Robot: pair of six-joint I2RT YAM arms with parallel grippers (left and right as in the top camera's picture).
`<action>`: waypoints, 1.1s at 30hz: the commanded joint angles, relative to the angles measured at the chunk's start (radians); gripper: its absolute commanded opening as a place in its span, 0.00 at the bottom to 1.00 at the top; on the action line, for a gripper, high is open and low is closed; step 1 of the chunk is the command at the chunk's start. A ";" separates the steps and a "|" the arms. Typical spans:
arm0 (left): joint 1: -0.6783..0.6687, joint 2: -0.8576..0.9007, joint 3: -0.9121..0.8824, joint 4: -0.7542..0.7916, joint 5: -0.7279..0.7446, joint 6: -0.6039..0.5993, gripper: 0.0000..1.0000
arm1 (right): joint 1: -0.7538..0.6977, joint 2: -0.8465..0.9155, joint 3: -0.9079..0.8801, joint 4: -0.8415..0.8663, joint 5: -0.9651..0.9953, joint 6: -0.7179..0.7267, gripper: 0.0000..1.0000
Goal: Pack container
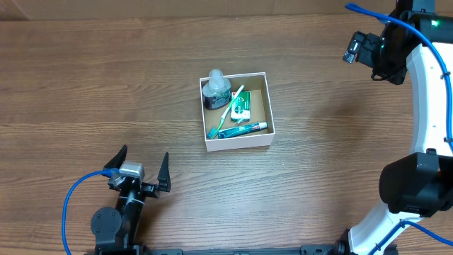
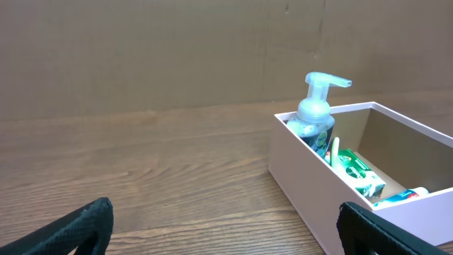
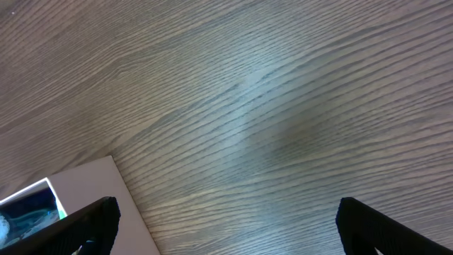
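Observation:
The container [image 1: 238, 142], a small white box with a brown inside, sits mid-table. In it lie a pump soap bottle [image 1: 216, 88], a toothbrush [image 1: 228, 110], a green and white packet [image 1: 242, 104] and a toothpaste tube [image 1: 243, 129]. The left wrist view shows the container [image 2: 311, 184] and the bottle [image 2: 316, 113] at the right. My left gripper [image 1: 141, 172] is open and empty near the front left, apart from the container. My right gripper [image 1: 352, 47] is open and empty, raised at the far right. A corner of the container [image 3: 85, 184] shows in the right wrist view.
The wooden table [image 1: 106, 85] surrounds the container. A blue cable [image 1: 71, 205] runs by the left arm's base, and another runs along the right arm [image 1: 425, 85]. A cardboard wall [image 2: 141, 49] stands behind the table in the left wrist view.

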 commanded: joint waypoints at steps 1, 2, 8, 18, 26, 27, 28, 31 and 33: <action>0.006 -0.009 -0.003 0.001 -0.012 0.015 1.00 | 0.006 -0.023 0.015 0.005 0.001 0.001 1.00; 0.006 -0.009 -0.003 0.001 -0.012 0.015 1.00 | 0.010 -0.024 0.015 0.010 0.000 0.001 1.00; 0.006 -0.009 -0.003 0.001 -0.012 0.015 1.00 | 0.107 -0.212 -0.025 0.287 0.006 -0.002 1.00; 0.006 -0.009 -0.003 0.001 -0.012 0.015 1.00 | 0.253 -0.900 -0.724 0.717 -0.006 -0.101 1.00; 0.006 -0.009 -0.003 0.001 -0.012 0.015 1.00 | 0.241 -1.494 -1.413 1.146 -0.002 -0.105 1.00; 0.006 -0.009 -0.003 0.001 -0.012 0.015 1.00 | 0.241 -1.539 -1.467 1.173 -0.002 -0.105 1.00; 0.006 -0.009 -0.003 0.001 -0.012 0.015 1.00 | 0.241 -1.582 -1.514 1.189 -0.002 -0.105 1.00; 0.006 -0.009 -0.003 0.001 -0.012 0.015 1.00 | 0.241 -1.677 -1.629 1.203 -0.002 -0.105 1.00; 0.006 -0.009 -0.003 0.001 -0.012 0.015 1.00 | 0.241 -1.732 -1.706 1.203 -0.008 -0.105 1.00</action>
